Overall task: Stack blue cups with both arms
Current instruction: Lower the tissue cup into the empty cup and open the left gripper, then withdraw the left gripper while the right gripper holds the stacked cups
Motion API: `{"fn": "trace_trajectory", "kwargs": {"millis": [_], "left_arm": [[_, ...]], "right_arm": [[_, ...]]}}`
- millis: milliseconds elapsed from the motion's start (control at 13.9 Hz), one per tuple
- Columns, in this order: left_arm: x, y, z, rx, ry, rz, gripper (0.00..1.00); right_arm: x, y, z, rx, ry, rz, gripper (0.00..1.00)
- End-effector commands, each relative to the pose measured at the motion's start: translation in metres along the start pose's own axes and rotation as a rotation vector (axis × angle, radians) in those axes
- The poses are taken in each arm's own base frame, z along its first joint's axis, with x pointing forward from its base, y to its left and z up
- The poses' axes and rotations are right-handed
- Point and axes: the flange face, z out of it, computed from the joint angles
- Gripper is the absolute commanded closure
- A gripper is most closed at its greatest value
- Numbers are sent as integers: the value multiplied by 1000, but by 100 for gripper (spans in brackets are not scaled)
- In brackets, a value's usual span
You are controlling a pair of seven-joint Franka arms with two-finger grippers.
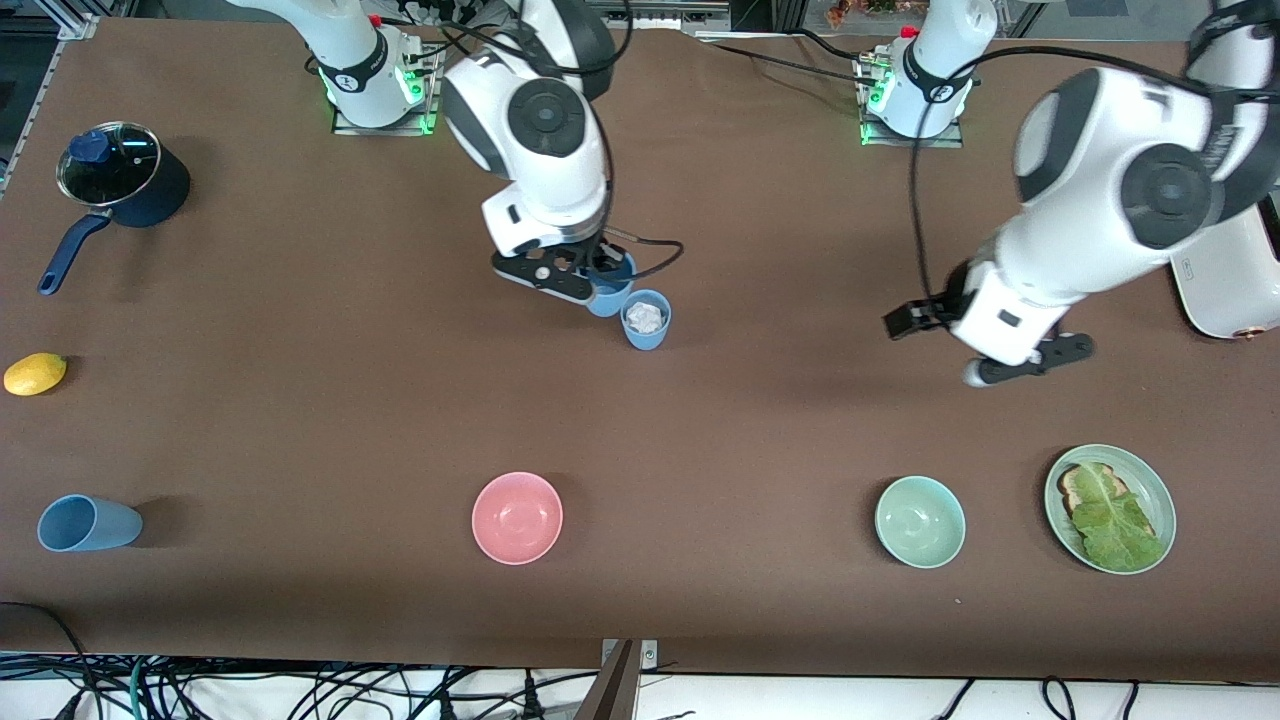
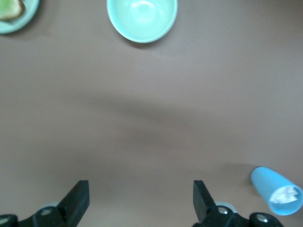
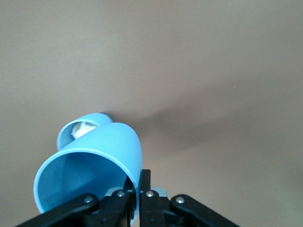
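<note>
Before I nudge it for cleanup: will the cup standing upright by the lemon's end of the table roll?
Probably not: the slate-blue cup stands upright, so a nudge would likely slide or tip it. It looks empty, likely light.

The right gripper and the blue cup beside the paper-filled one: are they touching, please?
Touching. The right wrist view shows the right gripper pinching the blue cup's rim.

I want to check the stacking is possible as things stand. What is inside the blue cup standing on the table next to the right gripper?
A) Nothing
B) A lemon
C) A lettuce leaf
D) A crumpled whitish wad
D: the front view shows a crumpled whitish wad inside the standing blue cup, beside the cup that the right gripper pinches by its rim.
</note>
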Motion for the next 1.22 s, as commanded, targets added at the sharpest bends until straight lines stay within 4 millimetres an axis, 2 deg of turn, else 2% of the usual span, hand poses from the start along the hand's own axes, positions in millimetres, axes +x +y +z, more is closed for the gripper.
{"fn": "trace_trajectory", "kwargs": {"millis": [0,287,502,789,1004,1147], "left_arm": [[20,-48,-15,25,6,112,4],[42,-118,-28,41,26,239,3],[50,-152,-38,35,39,312,3],[41,-165,-52,34,36,359,3],[28,-165,-83,34,48,363,3],[25,-168,-93,34,46,360,3]], "right_arm": [[6,-25,5,14,-2,33,100],[-3,-38,9,21,0,44,100],[-2,-40,18,15,-3,49,100],[-3,-46,23,40,5,43,100],[-2,-47,32,30,2,46,100],[-2,-48,33,28,2,43,100]]}}
